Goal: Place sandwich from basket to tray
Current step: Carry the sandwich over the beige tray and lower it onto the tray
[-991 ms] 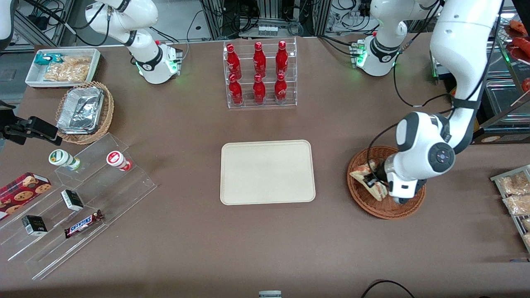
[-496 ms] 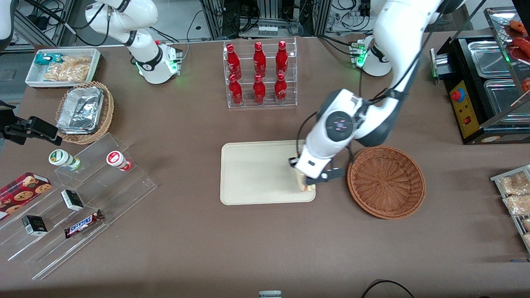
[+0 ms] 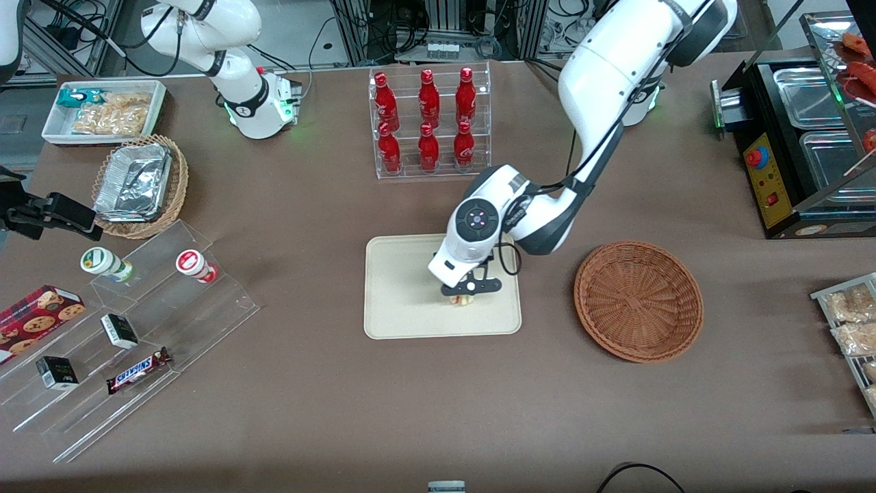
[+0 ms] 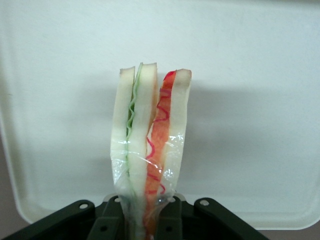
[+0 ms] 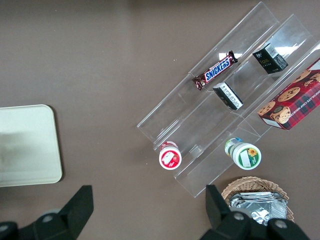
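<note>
The hand (image 3: 462, 296) grips the sandwich (image 4: 150, 145) tight by one end over the tray (image 3: 397, 301), so if it lets go too high, the sandwich could tip and roll off.

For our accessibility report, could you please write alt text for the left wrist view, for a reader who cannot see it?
The gripper holds a clear-wrapped sandwich by its end, directly above the cream tray. The cut edge faces the camera, showing white bread with green and red filling layers.
</note>
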Available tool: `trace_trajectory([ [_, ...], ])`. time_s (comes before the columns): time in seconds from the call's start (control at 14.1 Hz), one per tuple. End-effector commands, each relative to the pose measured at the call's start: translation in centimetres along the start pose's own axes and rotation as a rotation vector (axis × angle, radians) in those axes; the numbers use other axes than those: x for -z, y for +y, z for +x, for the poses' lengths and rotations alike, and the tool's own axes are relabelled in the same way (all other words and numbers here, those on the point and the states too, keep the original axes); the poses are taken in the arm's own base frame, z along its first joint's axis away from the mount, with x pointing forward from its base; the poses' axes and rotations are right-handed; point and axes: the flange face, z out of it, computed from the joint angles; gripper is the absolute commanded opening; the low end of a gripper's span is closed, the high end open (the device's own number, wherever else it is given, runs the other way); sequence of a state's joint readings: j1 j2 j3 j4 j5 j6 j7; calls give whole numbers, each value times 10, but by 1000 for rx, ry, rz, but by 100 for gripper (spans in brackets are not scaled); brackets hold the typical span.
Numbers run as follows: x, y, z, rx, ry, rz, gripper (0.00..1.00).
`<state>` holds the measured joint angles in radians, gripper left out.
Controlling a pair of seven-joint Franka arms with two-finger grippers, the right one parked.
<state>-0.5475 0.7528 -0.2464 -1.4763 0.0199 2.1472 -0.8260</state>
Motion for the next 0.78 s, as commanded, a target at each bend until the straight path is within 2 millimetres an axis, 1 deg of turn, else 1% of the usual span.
trace_trajectory([
  [0.0, -5, 16, 5, 11, 19, 11, 21],
  [0.07, -6, 16, 5, 14, 20, 8, 31],
  [0.14, -4, 16, 7, 28, 23, 4, 60],
  [0.21, 7, 18, 12, 44, 41, -8, 96],
  [0.28, 12, 19, 15, 47, 52, -11, 100],
  [0.35, 17, 18, 15, 46, 62, -9, 100],
  [0.42, 23, 13, 21, 55, 81, 2, 100],
  [0.5, 39, -4, 37, 84, 128, 28, 100],
  [0.57, 60, -14, 42, 86, 154, 50, 100],
  [0.64, 77, -21, 44, 81, 177, 80, 100],
  [0.71, 98, -33, 52, 87, 227, 107, 100],
])
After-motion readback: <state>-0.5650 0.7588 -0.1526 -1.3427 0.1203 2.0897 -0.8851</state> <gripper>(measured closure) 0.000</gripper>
